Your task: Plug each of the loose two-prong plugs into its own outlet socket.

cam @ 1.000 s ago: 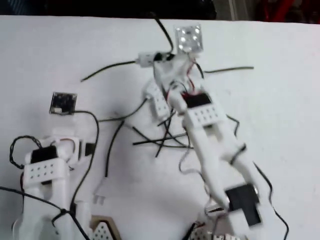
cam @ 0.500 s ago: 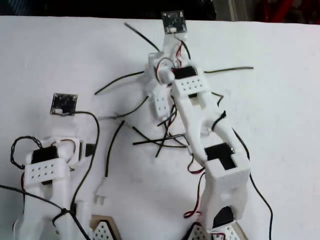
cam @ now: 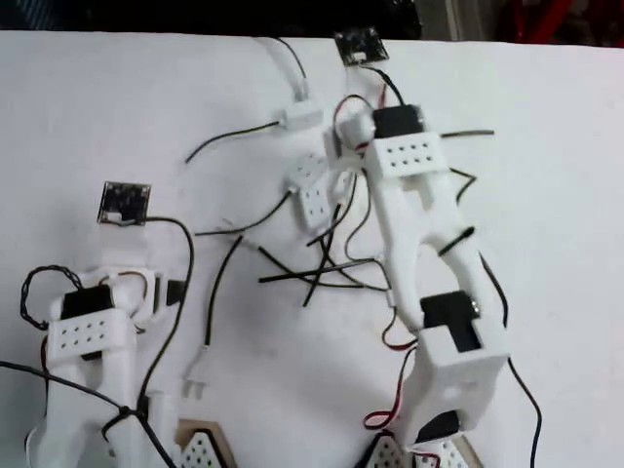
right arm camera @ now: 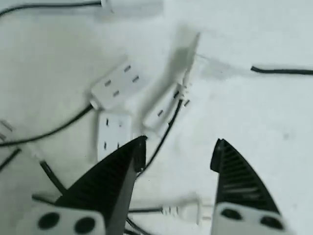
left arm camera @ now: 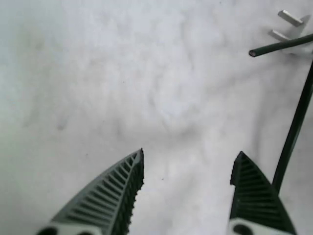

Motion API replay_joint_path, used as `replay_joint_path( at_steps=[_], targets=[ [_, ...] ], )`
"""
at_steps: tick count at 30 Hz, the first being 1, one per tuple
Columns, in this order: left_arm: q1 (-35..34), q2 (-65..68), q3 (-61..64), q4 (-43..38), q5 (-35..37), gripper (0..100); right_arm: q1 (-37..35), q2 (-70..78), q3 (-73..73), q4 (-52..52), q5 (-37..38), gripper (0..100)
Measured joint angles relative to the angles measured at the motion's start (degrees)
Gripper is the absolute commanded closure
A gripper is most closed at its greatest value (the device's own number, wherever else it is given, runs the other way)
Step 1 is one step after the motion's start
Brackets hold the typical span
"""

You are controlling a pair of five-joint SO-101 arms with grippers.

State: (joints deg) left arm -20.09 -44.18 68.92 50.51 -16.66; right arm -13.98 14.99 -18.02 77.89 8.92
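The right gripper hung open and empty, close by the cluster of white outlet sockets in the far half of the white table, with bare tabletop stretching off to either side. The left gripper also stood spread with nothing in it, low over blank surface at the near left, a black cord just beside one finger. A loose two-prong plug lay near the front edge between the arm bases, well apart from the sockets. Another plug lay near the right gripper among tangled black cords. Beyond the far edge the room was dark.
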Motion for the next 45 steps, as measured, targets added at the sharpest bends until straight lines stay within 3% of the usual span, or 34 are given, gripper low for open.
replay_joint_path(
  at_steps=[5,10,18,24,29,39,45],
  targets=[
    [0.0,0.0,0.0,0.0,0.0,71,1.58,-1.58,0.0,12.4,16.53,78.6],
    [0.0,0.0,0.0,0.0,0.0,71,2.29,-1.58,0.35,19.16,26.46,78.4],
    [0.0,0.0,0.0,0.0,0.0,71,2.9,-4.75,14.51,18.9,41.76,78.6],
    [0.0,0.0,1.41,-1.85,0.0,71,2.9,-5.45,25.05,10.46,50.64,78.6],
    [0.0,0.0,1.49,-2.29,0.0,71,4.48,-5.45,32.26,0.97,55.82,78.6],
    [0.0,0.0,1.49,-2.29,0.0,71,7.91,-5.63,40.18,-12.22,58.2,79.3],
    [0.0,0.0,1.49,-2.29,0.0,71,8.26,0.0,37.89,-13.36,58.2,95.8]
  ],
)
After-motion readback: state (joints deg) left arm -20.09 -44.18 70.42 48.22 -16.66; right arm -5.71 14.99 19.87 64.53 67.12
